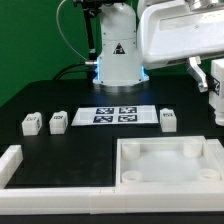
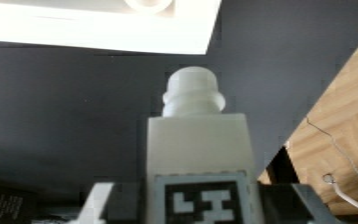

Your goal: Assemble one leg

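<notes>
In the wrist view my gripper (image 2: 197, 205) is shut on a leg (image 2: 197, 140). The leg is a white block with a black-and-white tag facing the camera and a rounded peg at its far end. A dark finger (image 2: 105, 205) stands on each side of it. In the exterior view the gripper (image 1: 214, 82) hangs at the right edge, above the table, and the held leg (image 1: 217, 100) is partly cut off by the frame. Three more legs lie on the black table: two at the left (image 1: 30, 122) (image 1: 58, 121) and one right of the middle (image 1: 168, 119).
The marker board (image 1: 118, 115) lies in front of the robot base (image 1: 118, 55). A large white tray-like piece with raised rims (image 1: 130, 150) sits at the front right. A white angled rail (image 1: 12, 165) runs along the front left and front edge.
</notes>
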Motion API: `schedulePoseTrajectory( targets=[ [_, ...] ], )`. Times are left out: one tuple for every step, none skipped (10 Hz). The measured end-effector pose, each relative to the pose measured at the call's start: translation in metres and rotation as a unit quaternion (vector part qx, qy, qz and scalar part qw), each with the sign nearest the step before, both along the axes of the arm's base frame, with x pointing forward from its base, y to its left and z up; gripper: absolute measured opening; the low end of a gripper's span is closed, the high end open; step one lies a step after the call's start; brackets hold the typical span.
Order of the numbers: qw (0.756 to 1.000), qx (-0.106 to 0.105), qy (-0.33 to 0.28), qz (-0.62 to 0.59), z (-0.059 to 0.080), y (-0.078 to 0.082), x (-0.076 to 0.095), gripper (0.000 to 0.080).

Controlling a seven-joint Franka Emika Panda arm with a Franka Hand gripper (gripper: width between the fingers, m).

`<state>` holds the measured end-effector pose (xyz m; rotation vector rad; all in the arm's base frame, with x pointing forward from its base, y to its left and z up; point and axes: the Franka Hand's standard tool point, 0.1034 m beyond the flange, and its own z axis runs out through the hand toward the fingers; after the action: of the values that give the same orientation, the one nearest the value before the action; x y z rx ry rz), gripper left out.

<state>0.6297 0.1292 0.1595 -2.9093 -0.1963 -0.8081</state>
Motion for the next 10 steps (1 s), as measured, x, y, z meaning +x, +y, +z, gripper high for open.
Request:
schedulePoseTrajectory(
  targets=[
    [1.0, 0.0, -0.015, -0.001, -0.014, 0.001, -0.005, 0.0288],
    [1.0, -0.002, -0.016, -0.003, -0.027, -0.003, -0.007, 0.0288],
    [1.0, -0.005, -0.016, -0.004, -0.037, -0.006, -0.004, 0.0288],
    [1.0, -0.005, -0.018, -0.004, -0.041, -0.005, 0.003, 0.0288],
    [1.0, -0.008, -0.02, -0.001, -0.044, -0.007, 0.008, 0.0288],
    [1.0, -0.012, -0.018, -0.001, -0.05, -0.014, 0.011, 0.0288],
    [1.0, -0.012, -0.014, -0.003, -0.059, -0.017, 0.01, 0.0288],
    [1.0, -0.013, -0.01, -0.004, -0.069, -0.017, 0.007, 0.0288],
    [1.0, -0.013, -0.009, -0.004, -0.073, -0.019, 0.006, 0.0288],
    [1.0, -0.014, -0.007, -0.004, -0.076, -0.02, 0.005, 0.0288]
  ],
)
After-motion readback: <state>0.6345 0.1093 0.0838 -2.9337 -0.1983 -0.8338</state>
